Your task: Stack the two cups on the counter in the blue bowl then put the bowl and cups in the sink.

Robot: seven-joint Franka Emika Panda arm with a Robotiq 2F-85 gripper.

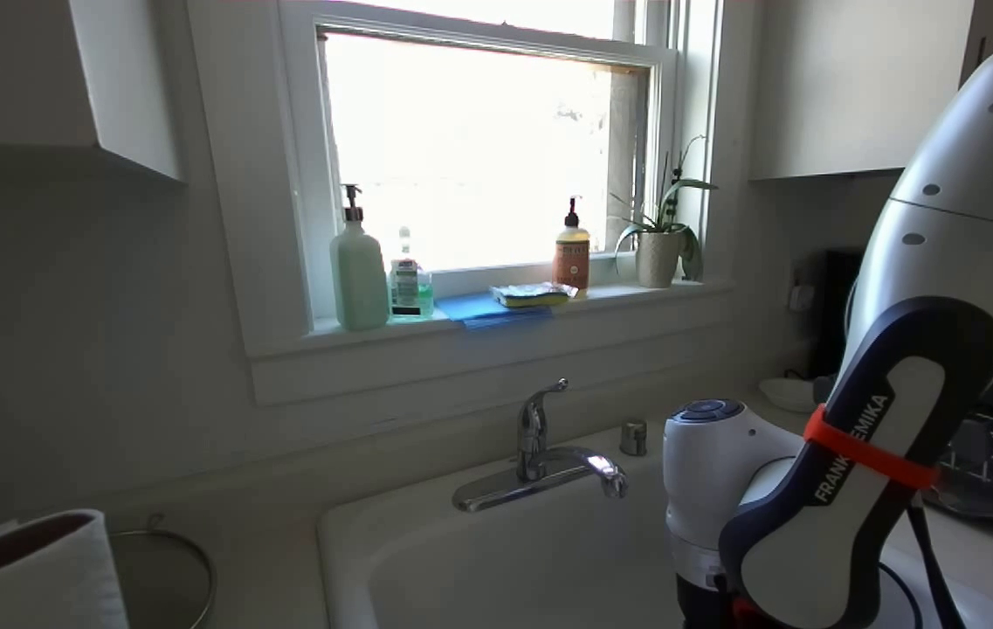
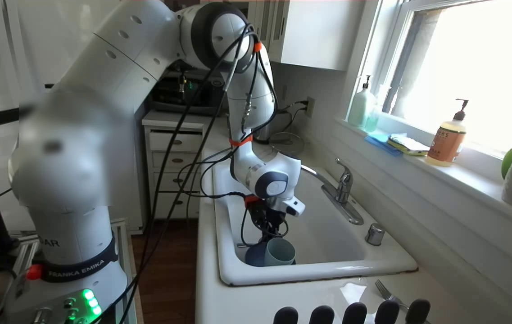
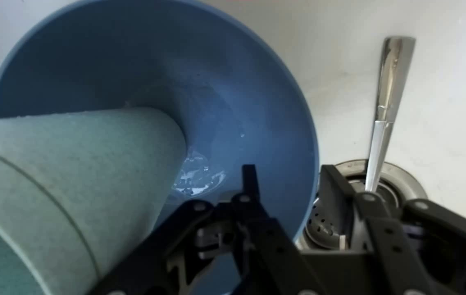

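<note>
Astride the rim of the blue bowl (image 3: 241, 94), the parted gripper (image 3: 290, 174) should be withdrawn vertically, the apparently nested cups (image 3: 93, 172) unbrushed.

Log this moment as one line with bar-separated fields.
bowl: in sink | cups: apparently nested, tilted inside bowl | gripper: open, bowl rim seen within its gap

In my wrist view the bowl (image 3: 245, 110) sits in the sink (image 3: 450, 123), nested cups (image 3: 97, 164) tilted leftward inside it; on its right, a utensil (image 3: 385, 110) overlaps the drain (image 3: 321, 229). My jaws flank the bowl's rim.
</note>
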